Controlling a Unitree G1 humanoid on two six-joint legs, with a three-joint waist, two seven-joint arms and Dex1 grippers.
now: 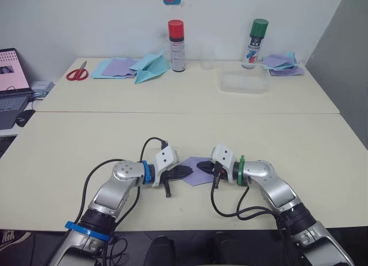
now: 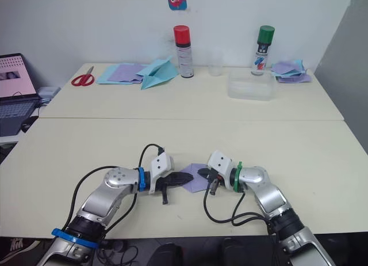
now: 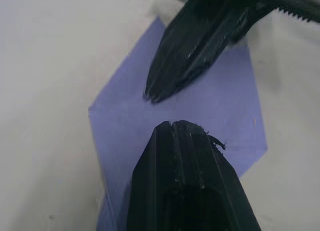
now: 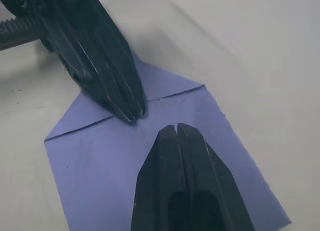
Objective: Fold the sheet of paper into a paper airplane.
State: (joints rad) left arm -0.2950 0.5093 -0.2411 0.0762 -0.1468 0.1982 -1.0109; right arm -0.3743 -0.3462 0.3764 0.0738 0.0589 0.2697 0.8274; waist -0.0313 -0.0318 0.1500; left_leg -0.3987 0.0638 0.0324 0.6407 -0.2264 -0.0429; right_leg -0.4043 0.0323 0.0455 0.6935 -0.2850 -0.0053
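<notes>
on the near cream worktop [image 1: 69,145] the left claw [image 1: 187,171] and right claw [image 1: 204,169] point toward each other, tips apart, each with fingers pressed together, resting on the sheet of paper [image 1: 197,169] lying flat between them with a folded point. far back stand red scissors [image 1: 76,73], a light-blue paper plane [image 1: 148,68], two spray cans whose labels are unreadable, and a white wall.

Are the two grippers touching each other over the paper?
Apart. The left wrist view shows purple paper between the left gripper and the right gripper; both have fingers shut.
</notes>
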